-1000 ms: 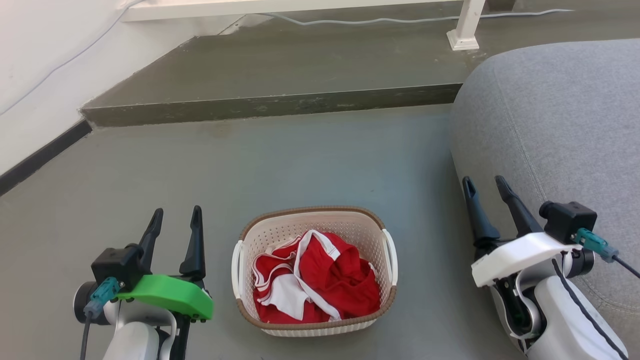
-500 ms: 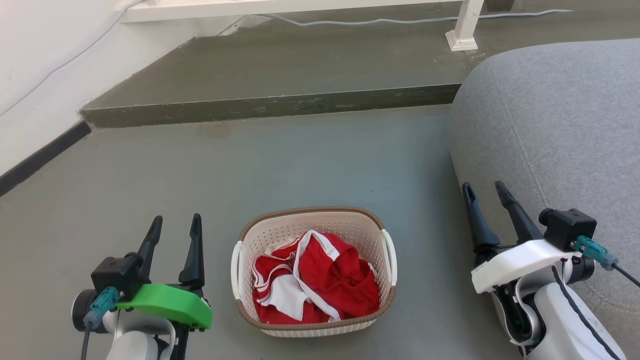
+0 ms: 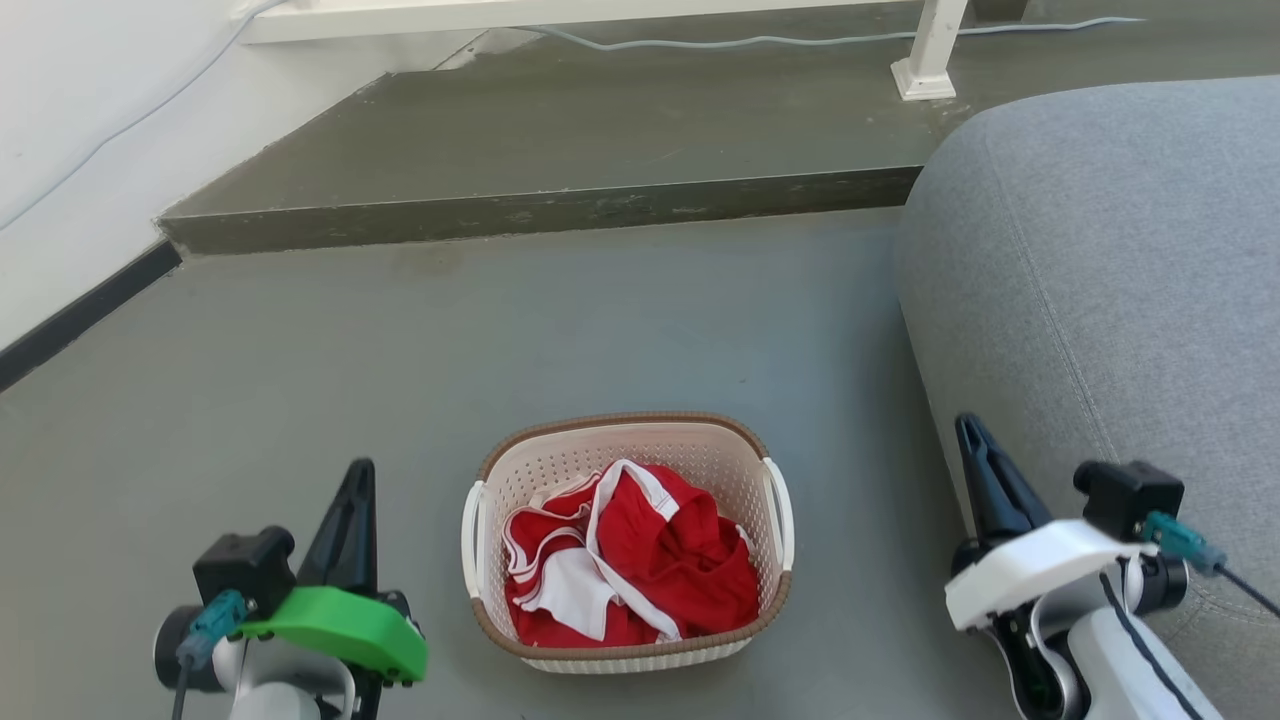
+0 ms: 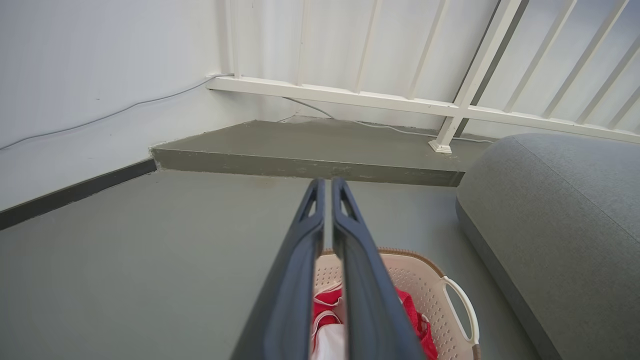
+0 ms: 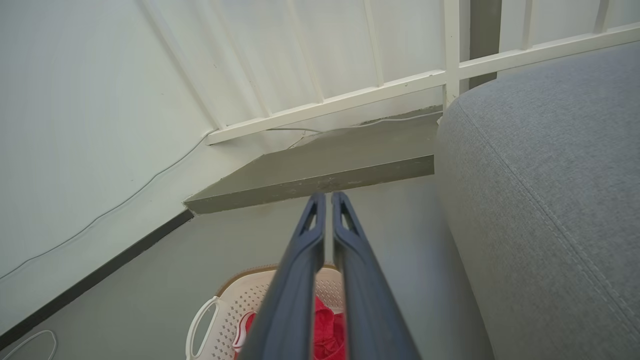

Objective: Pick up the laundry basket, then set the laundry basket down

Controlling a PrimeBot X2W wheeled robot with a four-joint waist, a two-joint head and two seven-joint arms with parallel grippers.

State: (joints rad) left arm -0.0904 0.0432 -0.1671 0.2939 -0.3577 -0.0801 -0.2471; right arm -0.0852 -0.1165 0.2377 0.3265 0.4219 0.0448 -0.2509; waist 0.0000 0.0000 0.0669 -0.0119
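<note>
The laundry basket (image 3: 620,421) stands on the grey floor between my two arms, cream with a brown rim and white side handles. A red and white garment (image 3: 650,560) lies crumpled inside it. My left gripper (image 3: 357,472) is to the basket's left, apart from the handle, fingers pressed together on nothing. My right gripper (image 3: 968,428) is to the basket's right, near the sofa, also shut and empty. In the left wrist view the shut left gripper (image 4: 325,184) points over the basket (image 4: 417,287). In the right wrist view the shut right gripper (image 5: 325,197) points over the basket (image 5: 240,300).
A large grey sofa cushion (image 3: 1110,260) fills the right side, close to my right arm. A raised concrete step (image 3: 560,212) crosses the floor ahead, with a white railing post (image 3: 930,60) and a cable on it. A white wall with a black baseboard (image 3: 80,310) runs along the left.
Both grippers have gone from open to shut. Both have also drawn back toward the bottom of the head view. The basket has not moved.
</note>
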